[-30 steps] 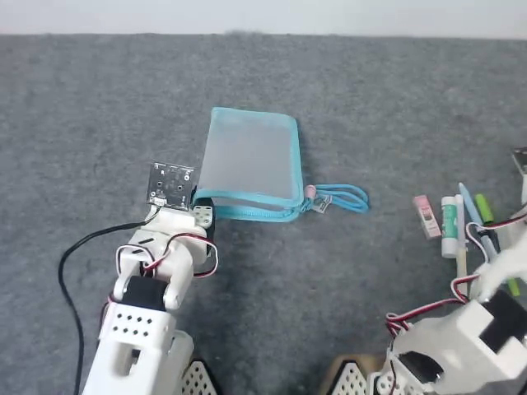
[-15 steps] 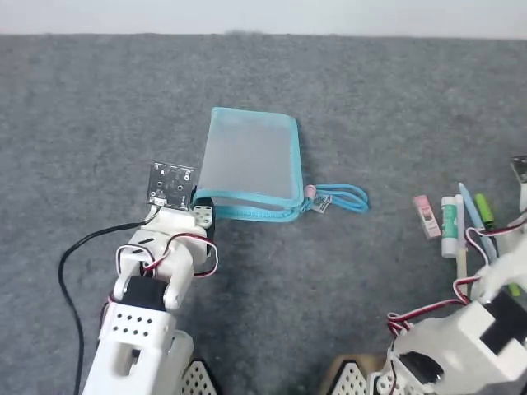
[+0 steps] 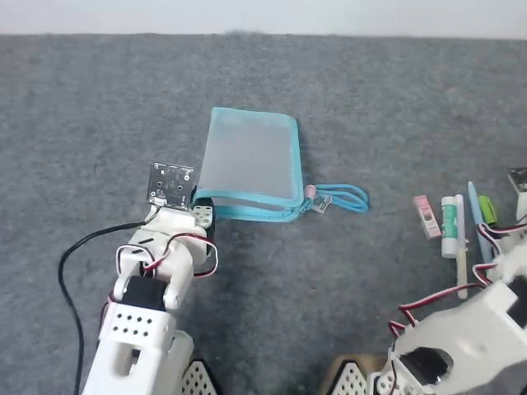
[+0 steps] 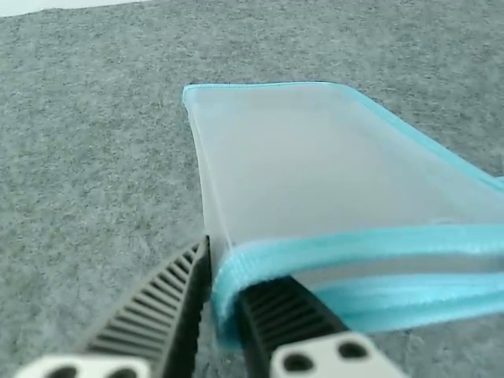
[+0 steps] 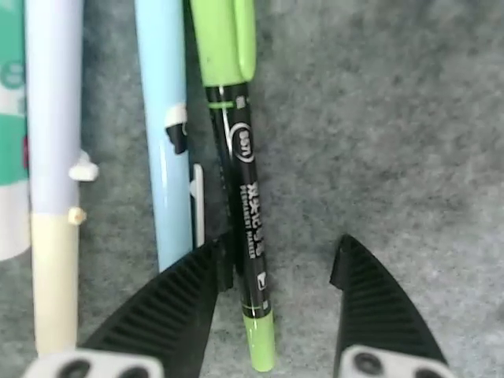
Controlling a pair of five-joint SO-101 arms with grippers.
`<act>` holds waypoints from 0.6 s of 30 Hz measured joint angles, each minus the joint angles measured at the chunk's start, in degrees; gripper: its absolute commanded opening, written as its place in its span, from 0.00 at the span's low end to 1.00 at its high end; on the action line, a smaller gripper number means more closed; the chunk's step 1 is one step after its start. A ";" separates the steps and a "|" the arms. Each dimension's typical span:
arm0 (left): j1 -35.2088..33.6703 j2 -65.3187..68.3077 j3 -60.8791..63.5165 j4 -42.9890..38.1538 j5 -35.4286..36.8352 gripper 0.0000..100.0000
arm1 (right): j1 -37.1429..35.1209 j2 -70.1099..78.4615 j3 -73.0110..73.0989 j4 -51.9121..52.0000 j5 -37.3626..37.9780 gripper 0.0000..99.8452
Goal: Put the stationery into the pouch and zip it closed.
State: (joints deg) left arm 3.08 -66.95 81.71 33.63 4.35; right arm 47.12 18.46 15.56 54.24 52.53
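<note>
Left tool [image 4: 223,311] is closed tight on the teal zip edge of the pouch [image 3: 251,160], at the corner nearest that arm. Pouch lies flat on the grey tabletop [image 3: 99,99], with its cord loop [image 3: 342,197] trailing from the opposite near corner. Right tool [image 5: 277,252] stands well to the right of the pouch, jaws spread wide and holding nothing, straddling the green marker [image 5: 236,157]. Beside the marker, toward the pouch, lie a light-blue pen [image 5: 165,142], a glue stick [image 3: 449,224] and a pink eraser [image 3: 426,216].
</note>
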 measured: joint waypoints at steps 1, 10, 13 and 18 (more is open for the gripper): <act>0.00 0.00 0.00 0.00 0.00 0.01 | 0.09 0.18 -0.26 0.18 0.35 0.01; 0.00 0.00 0.00 0.00 0.00 0.01 | 0.18 0.18 -2.64 9.85 3.69 0.01; 0.00 0.00 0.00 0.00 0.00 0.01 | -0.97 -3.34 -2.64 15.91 2.73 0.01; 0.00 0.00 0.00 0.00 0.00 0.01 | -8.70 -18.29 -2.64 25.76 -0.09 0.01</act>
State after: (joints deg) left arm 3.08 -66.95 81.71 33.63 4.35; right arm 38.42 0.18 12.92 80.00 52.44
